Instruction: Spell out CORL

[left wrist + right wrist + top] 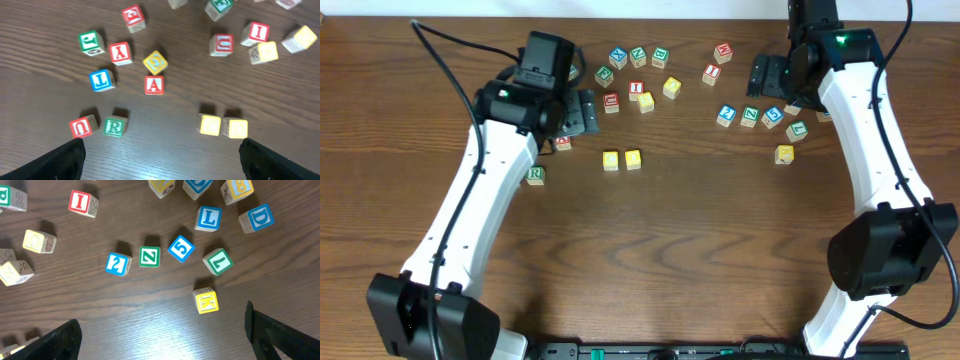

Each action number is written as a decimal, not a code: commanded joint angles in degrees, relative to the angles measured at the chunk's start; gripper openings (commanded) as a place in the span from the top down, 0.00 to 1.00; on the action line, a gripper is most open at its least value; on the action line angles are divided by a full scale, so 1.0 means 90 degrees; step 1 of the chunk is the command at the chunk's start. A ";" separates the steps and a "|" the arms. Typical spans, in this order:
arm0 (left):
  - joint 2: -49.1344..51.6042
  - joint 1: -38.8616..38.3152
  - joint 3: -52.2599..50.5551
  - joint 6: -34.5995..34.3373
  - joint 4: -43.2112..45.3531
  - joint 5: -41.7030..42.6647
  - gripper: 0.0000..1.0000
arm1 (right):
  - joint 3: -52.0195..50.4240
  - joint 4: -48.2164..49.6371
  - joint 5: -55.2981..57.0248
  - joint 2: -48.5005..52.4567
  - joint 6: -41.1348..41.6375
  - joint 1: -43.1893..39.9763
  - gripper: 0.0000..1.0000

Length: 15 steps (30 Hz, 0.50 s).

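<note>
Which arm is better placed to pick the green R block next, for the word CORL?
Left, most likely. The green R block lies just ahead of the open left gripper in its wrist view. The right gripper is at the opposite side of the table.

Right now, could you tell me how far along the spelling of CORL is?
Two yellow blocks sit side by side, likely the C and O, though their letters are unreadable. Nothing is in hand: the left gripper and right gripper are open and empty. The green R block and a blue L block lie apart, not yet placed.
</note>
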 commanded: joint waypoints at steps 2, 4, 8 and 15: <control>-0.0104 0.0187 0.0049 0.0204 -0.0063 -0.0010 0.03 | 0.0012 -0.0022 0.0073 0.0056 -0.0070 0.0168 0.01; -0.0104 0.0214 0.0049 0.0335 -0.0063 -0.0012 0.03 | 0.0012 -0.0022 0.0066 0.0056 -0.0068 0.0228 0.01; -0.0104 0.0211 0.0049 0.0415 -0.0087 -0.0010 0.03 | 0.0012 -0.0022 -0.0153 0.0056 -0.0070 0.0338 0.01; -0.0092 0.0211 0.0049 0.0413 -0.0085 -0.0010 0.03 | 0.0012 0.0007 -0.0243 0.0056 -0.0073 0.0508 0.01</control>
